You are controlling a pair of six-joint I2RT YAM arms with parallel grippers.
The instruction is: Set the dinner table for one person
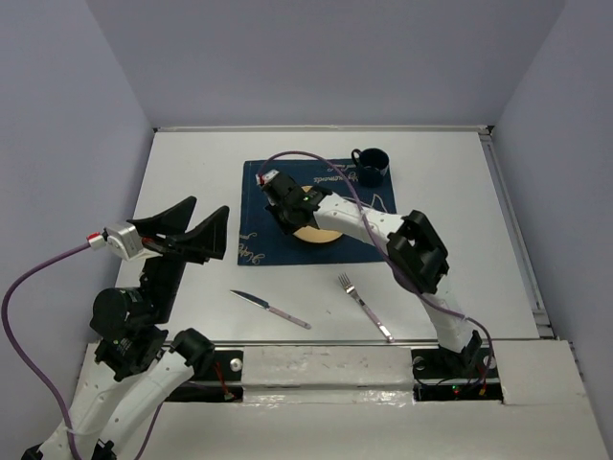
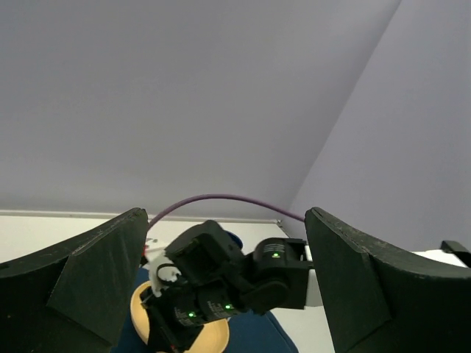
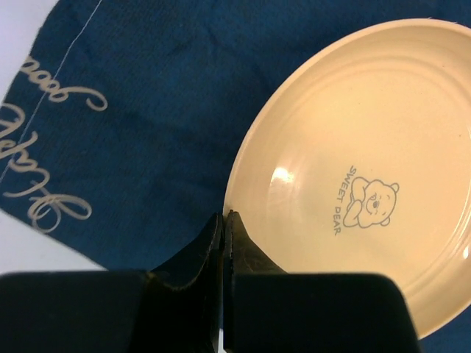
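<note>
**Inspector A:** How is the bench lying relative to the placemat?

**Inspector B:** The white bench is lying directly under the navy placemat and is extending past it on every side.

**Inspector A:** What is resting on the placemat?

**Inspector B:** A cream plate with a small bear print is lying flat on it, toward the placemat's near edge. A dark blue mug is standing upright at the placemat's far right corner.

**Inspector A:** What is the right hand doing?

**Inspector B:** The right hand is hanging over the placemat with its two fingers pressed together, showing only a hairline slit between them. The tips are meeting the plate's rim on the side facing the placemat's left edge. Whether the rim is caught in that slit cannot be told.

**Inspector A:** And the left hand?

**Inspector B:** The left hand is hovering beside the placemat's left edge, raised off the bench. Its fingers are spreading wide apart and are holding nothing.

**Inspector A:** Where is the cutlery lying?

**Inspector B:** A knife and a fork are lying on bare bench off the placemat's near edge. The knife is lying toward the near left corner and the fork toward the near right corner. Both are lying slanted and apart from each other.
</note>
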